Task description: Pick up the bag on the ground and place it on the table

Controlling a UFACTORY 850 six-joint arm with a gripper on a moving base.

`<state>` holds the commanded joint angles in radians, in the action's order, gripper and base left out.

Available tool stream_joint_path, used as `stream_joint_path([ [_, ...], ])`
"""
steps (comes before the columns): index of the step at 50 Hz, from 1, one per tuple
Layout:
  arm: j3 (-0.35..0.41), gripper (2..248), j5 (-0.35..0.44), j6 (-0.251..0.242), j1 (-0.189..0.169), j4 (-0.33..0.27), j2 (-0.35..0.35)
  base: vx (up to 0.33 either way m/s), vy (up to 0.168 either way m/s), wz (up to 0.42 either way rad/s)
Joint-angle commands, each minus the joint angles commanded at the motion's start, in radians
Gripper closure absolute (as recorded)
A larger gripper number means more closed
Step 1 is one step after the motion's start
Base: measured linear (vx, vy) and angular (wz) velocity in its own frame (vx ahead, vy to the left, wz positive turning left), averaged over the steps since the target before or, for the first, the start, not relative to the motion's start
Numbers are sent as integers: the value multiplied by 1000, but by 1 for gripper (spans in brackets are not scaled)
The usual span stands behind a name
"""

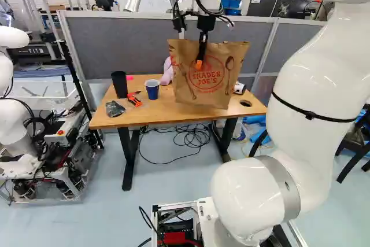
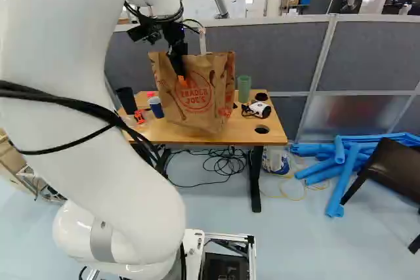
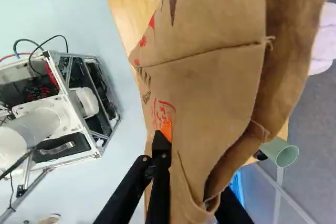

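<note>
Brown paper bag [image 1: 226, 92] is at the wooden table [image 1: 118, 118], with its open mouth upward and its body a little tilted. My gripper [image 1: 200, 61] is closed on the upper part of this bag: one finger with its orange pad [image 3: 166, 129] lies against the printed face, the other goes behind the paper, where its tip is hidden. Whether the bottom takes full weight on the tabletop, I cannot tell. Beside the bag stand the blue cup [image 1: 152, 89], the black cup [image 1: 119, 85] and the green cup [image 2: 244, 88].
</note>
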<state>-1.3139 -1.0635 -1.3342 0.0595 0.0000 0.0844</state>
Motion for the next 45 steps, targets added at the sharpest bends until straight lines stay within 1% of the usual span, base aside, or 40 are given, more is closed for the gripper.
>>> stream_joint_path([
  [33,0,230,0,-347,0,0,0,0,0,0],
  [38,0,230,0,-375,0,0,0,0,0,0],
  [45,0,230,0,-386,0,0,0,0,0,0],
])
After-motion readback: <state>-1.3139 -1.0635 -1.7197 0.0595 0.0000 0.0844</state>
